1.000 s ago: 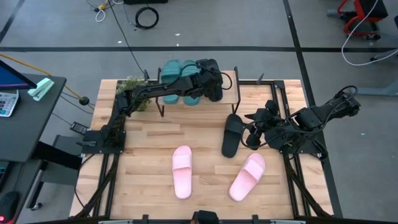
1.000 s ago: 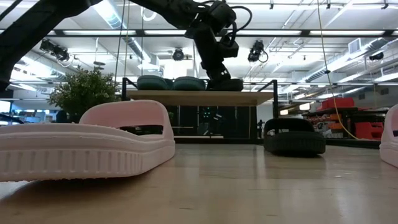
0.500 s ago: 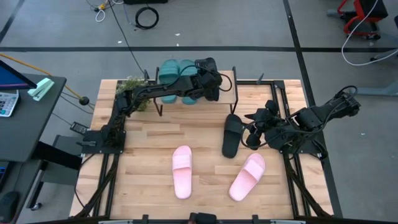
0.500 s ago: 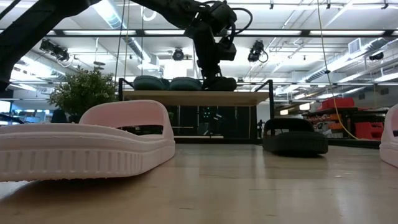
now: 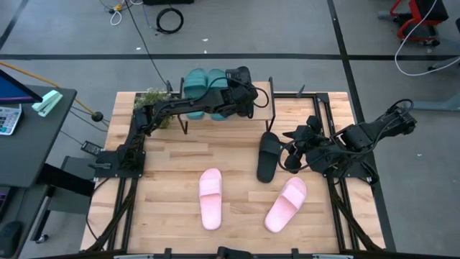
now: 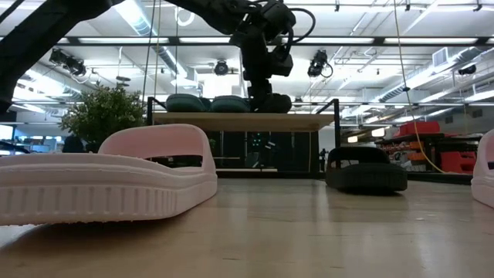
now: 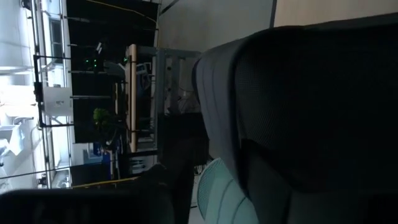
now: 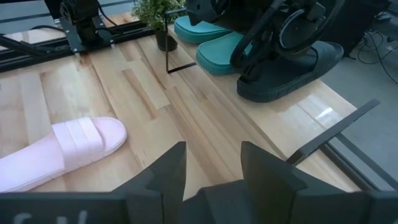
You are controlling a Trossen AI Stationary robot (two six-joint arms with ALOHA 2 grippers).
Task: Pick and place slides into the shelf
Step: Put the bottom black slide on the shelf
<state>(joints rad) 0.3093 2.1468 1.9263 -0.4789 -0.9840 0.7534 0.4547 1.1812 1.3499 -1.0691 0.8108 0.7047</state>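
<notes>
The shelf (image 5: 263, 109) stands at the table's far edge. Two teal slides (image 5: 205, 85) lie soles down on its top board, and beside them rests a black slide (image 8: 298, 70). My left gripper (image 5: 244, 92) stands right over that black slide's strap (image 6: 272, 102); black on black hides whether it touches. Another black slide (image 5: 268, 155) and two pink slides (image 5: 210, 198) (image 5: 286, 203) lie flat on the table. My right gripper (image 8: 211, 168) hovers open above the table's right side, next to the black slide on the table, with nothing between its fingers.
A small potted plant (image 5: 154, 101) stands at the shelf's left end. The shelf's thin black legs (image 8: 177, 59) reach down to the table. There is bare wood (image 5: 172, 165) between the shelf and the pink slides. Cables and a side desk (image 5: 29, 122) lie beyond the table.
My left gripper has stayed at the shelf top and rolled its wrist a little. The black slide under it has shifted slightly toward the teal slides and now lies flat on the top board.
</notes>
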